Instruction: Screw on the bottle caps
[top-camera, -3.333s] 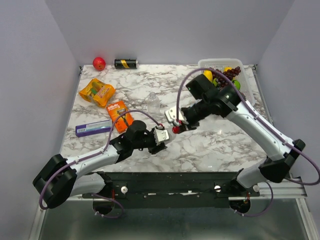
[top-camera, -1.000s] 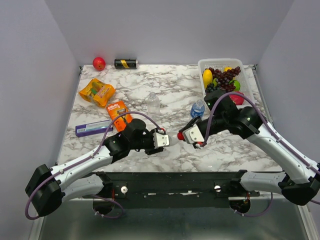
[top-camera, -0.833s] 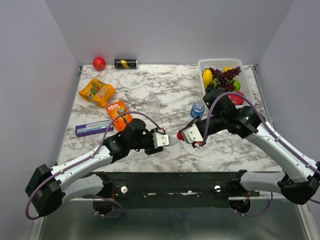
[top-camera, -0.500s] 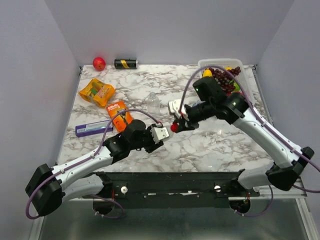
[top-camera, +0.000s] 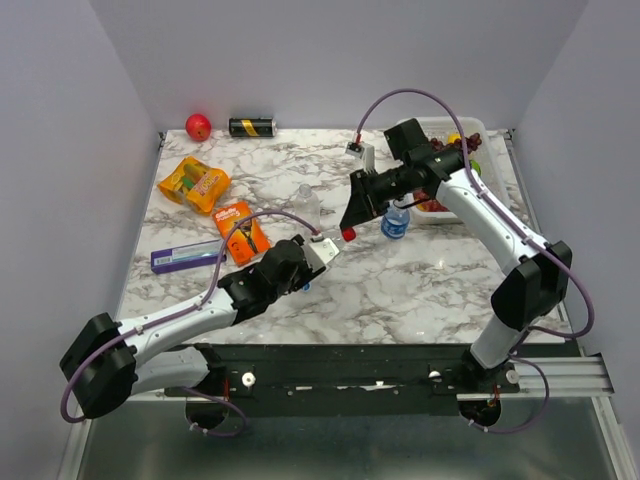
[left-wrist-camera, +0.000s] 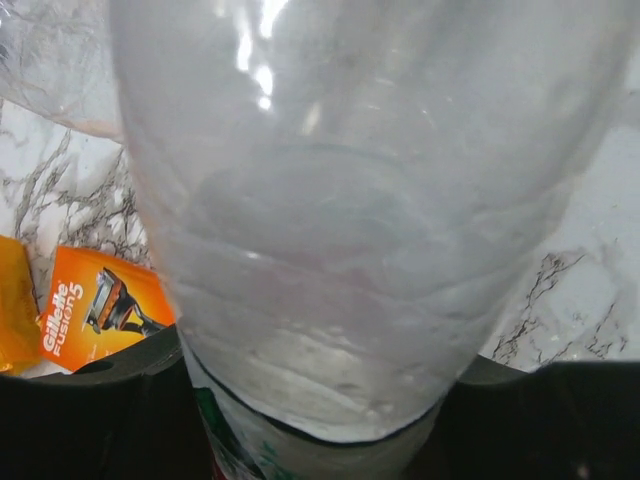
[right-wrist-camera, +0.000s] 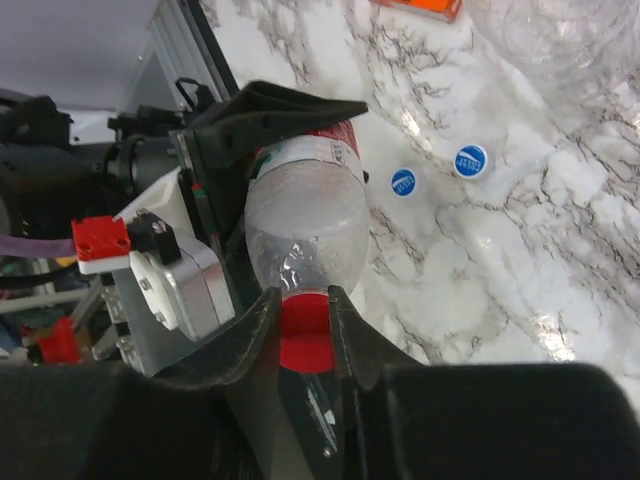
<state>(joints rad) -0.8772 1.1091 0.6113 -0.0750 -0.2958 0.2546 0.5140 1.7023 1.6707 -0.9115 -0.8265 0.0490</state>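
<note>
- Lower centre of the right wrist view: a red cap on a clear bottle with a red label.
- Upper right there: a blue cap and a second blue cap on the white, grey-veined marble table.
- Top view, upper left: a red ball and a black-and-gold can, with an orange razor pack below.

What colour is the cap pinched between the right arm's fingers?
Red. The cap shows best in the right wrist view.

Three bottles, three caps

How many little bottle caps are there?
3. The red cap is pinched in the right gripper at the bottle's mouth; two blue caps lie on the table.
</note>
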